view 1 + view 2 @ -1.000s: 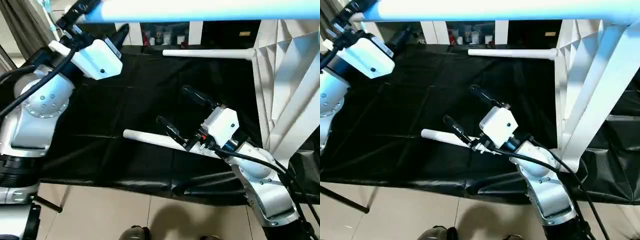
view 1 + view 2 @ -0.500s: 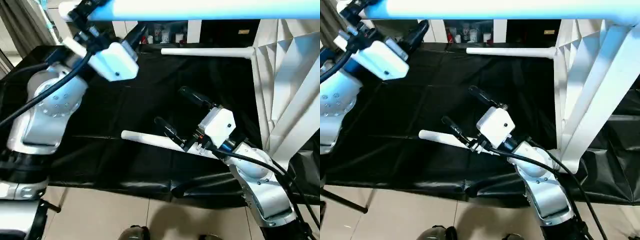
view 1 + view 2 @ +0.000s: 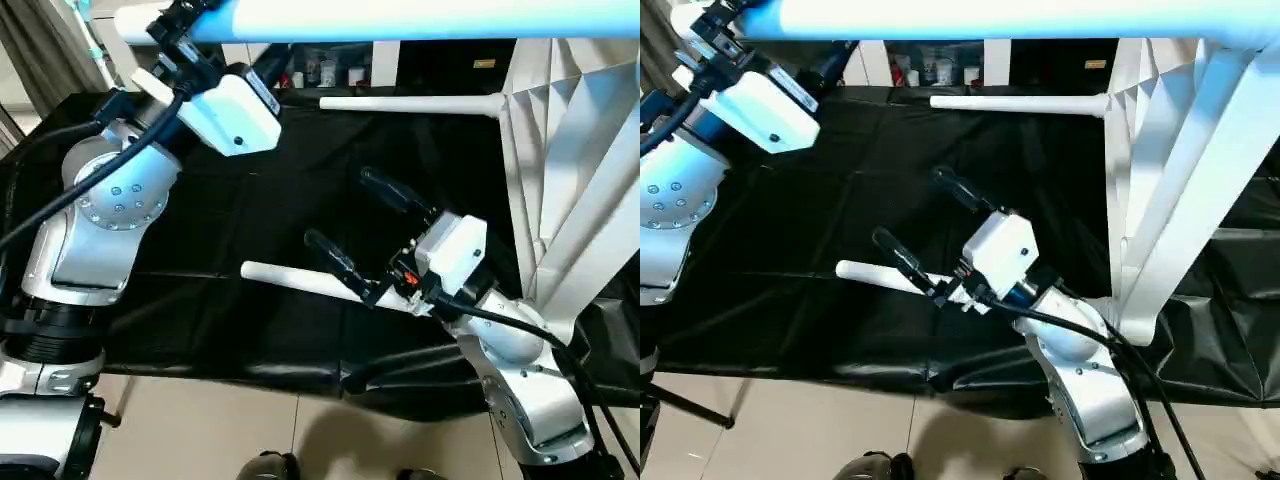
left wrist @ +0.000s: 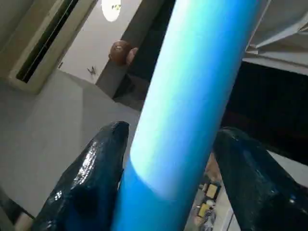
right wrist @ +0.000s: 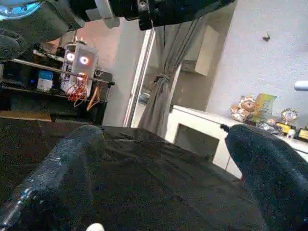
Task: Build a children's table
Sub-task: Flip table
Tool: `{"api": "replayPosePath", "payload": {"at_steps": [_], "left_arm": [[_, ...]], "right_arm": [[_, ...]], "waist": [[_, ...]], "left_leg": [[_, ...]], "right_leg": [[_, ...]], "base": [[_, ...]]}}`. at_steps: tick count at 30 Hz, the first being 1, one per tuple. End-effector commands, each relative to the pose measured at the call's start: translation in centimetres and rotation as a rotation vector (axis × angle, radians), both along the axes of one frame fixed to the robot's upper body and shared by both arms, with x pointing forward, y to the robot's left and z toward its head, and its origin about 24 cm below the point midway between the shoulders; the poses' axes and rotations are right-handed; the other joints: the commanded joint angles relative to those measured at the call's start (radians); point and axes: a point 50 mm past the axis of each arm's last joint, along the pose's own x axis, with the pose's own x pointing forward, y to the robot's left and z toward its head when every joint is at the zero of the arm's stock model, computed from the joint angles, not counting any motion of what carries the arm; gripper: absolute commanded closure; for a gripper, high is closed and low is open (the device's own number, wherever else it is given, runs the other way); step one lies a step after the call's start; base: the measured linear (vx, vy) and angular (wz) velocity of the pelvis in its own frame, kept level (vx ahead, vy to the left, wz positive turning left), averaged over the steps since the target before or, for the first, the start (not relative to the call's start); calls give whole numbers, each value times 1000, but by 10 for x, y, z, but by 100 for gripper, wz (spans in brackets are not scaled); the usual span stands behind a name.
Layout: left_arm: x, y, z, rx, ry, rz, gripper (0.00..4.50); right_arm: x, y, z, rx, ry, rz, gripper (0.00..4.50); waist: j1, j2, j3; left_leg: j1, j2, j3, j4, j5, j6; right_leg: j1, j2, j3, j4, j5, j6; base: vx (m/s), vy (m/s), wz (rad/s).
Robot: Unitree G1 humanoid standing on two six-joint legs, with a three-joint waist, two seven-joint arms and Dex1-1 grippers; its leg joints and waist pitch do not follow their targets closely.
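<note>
The children's table's top (image 3: 585,150) stands on edge at the right of the black-covered bench (image 3: 250,210), its ribbed underside toward the robot. One leg (image 3: 410,103) juts from it leftward over the far part of the bench. Another leg (image 3: 420,18) runs across the upper edge of the head views, high above the bench. A third leg (image 3: 875,275) juts from the table's top over the near part of the bench, its rounded end pointing left.

The left gripper (image 3: 215,30) is raised at the far left, at the end of the high leg. The head views do not make clear how its fingers meet the leg; the left wrist view does: the tube (image 4: 192,91) passes between the two black fingers (image 4: 91,178), one on each side, close against it on one side with a small gap on the other.

The right gripper (image 3: 350,225) is well above the bench with its fingers spread wide and holding nothing. From the head views the lower finger (image 3: 902,262) overlaps the near leg. The right wrist view looks out between the parted fingers (image 5: 62,168) across the bench to a curtain (image 5: 163,82) and a white cabinet (image 5: 202,134) beyond.
</note>
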Motion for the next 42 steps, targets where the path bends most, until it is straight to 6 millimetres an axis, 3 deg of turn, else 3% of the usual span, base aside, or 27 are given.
{"api": "replayPosePath", "payload": {"at_steps": [1,3,8,19,25,30,36,42], "left_arm": [[-2,-2,2,5,9,-17,171],[-3,-3,3,0,11,-23,205],[-3,-3,4,1,36,-25,233],[-1,4,5,-20,76,18,252],[3,11,9,-122,197,18,254],[11,24,7,-321,379,30,254],[13,33,6,-514,447,42,253],[12,38,7,-599,449,46,253]], "right_arm": [[-1,-1,2,2,-8,-5,0],[-1,0,1,-3,-8,-5,0],[-1,0,0,-11,-10,-7,0],[0,1,-1,-29,-14,-6,0],[0,2,-2,-39,-13,-1,0],[0,1,-2,-48,-13,3,0],[1,0,-2,-56,-14,4,0],[2,-2,-2,-61,-16,1,0]], "waist": [[0,-6,-69],[1,-6,-70],[4,-7,-72],[8,-6,-72],[8,-10,-68],[7,-16,-66],[8,-15,-67],[10,-15,-70]], "left_leg": [[31,41,-30,-83,-317,-1],[31,41,-30,-82,-313,-1],[31,42,-30,-81,-297,4],[30,41,-28,-79,-283,10],[31,40,-28,-81,-306,5],[30,39,-27,-81,-291,13],[29,38,-26,-78,-253,34],[26,36,-26,-75,-233,49]], "right_leg": [[40,-40,28,-67,-213,-166],[40,-41,28,-66,-207,-168],[42,-42,28,-65,-203,-168],[42,-41,28,-64,-198,-172],[40,-43,30,-71,-268,-162],[39,-44,31,-73,-306,-154],[40,-43,29,-76,-311,-157],[41,-41,27,-76,-287,-162]], "base": [[0,0,0],[0,0,0],[0,0,0],[0,0,0],[0,0,0],[0,0,0],[0,0,0],[0,0,0]]}}
